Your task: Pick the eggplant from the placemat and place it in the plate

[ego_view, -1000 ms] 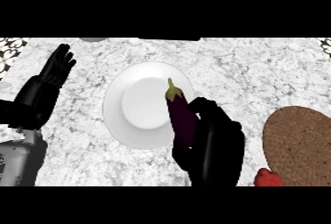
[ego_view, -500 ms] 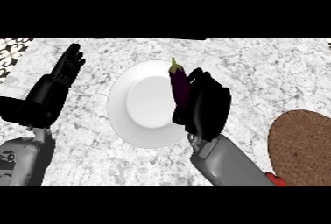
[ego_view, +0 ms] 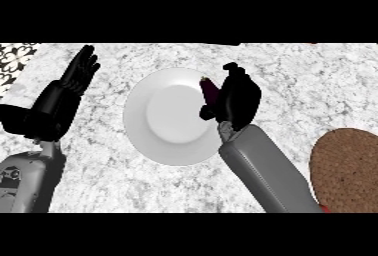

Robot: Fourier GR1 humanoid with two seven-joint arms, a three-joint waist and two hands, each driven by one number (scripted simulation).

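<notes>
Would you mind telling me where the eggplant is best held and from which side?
Round its middle, from the right: the eggplant is long and slim, and the right hand is now letting go of it there, over the plate's right rim.

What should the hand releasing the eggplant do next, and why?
Probably finish opening, then draw back. The right hand is opening and letting go of the eggplant, which sits over the plate's right rim, so drawing back before it is free might drag it along.
</notes>
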